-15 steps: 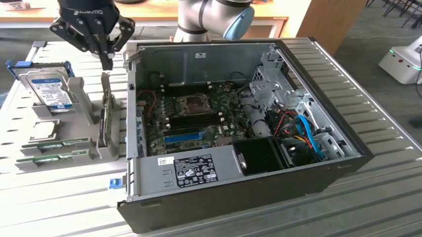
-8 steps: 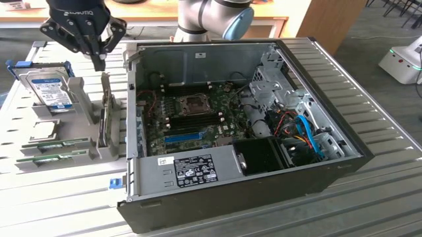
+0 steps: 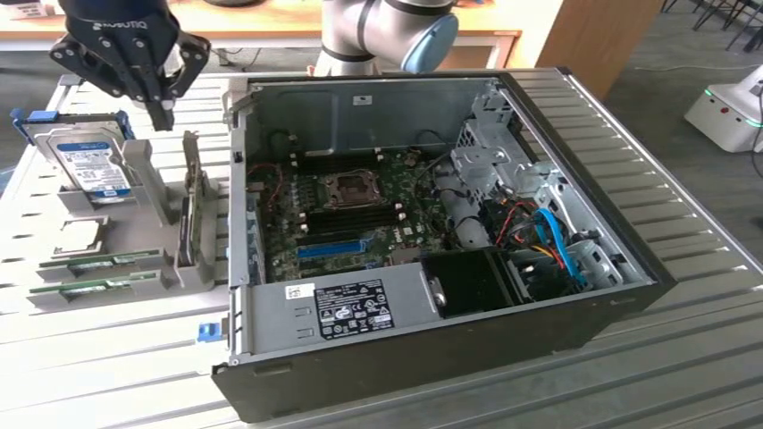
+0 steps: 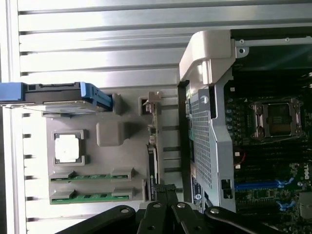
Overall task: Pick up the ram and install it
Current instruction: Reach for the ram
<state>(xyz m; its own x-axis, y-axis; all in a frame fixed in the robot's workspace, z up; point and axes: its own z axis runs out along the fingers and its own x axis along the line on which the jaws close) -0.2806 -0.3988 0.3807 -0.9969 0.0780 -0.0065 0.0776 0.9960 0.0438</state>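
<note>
Closest to us, the open computer case (image 3: 394, 357) sits on the slatted metal worktop (image 3: 107, 375). Its motherboard (image 3: 357, 214) is exposed, with the blue slot (image 3: 346, 247) and CPU socket (image 3: 354, 188) in plain sight. Over on the exterior view's left, the grey fixture (image 3: 179, 273) carries the parts. The nearer ram stick (image 3: 96, 288) (image 4: 90, 197) stands on its long edge in its cradle, and the second ram stick (image 3: 105, 262) (image 4: 92, 176) is just beside it, both untouched. Beyond them come a loose processor (image 3: 78, 234) (image 4: 68, 147), a circuit card (image 3: 191, 210) standing on edge, then the hard drive (image 3: 89, 161) (image 4: 53, 95) propped upright. Above the fixture's far end hangs the gripper (image 3: 163, 116) (image 4: 169, 191), fingers clenched together with nothing between them, well apart from both ram sticks. Behind it rises the robot arm (image 3: 375, 36).
</note>
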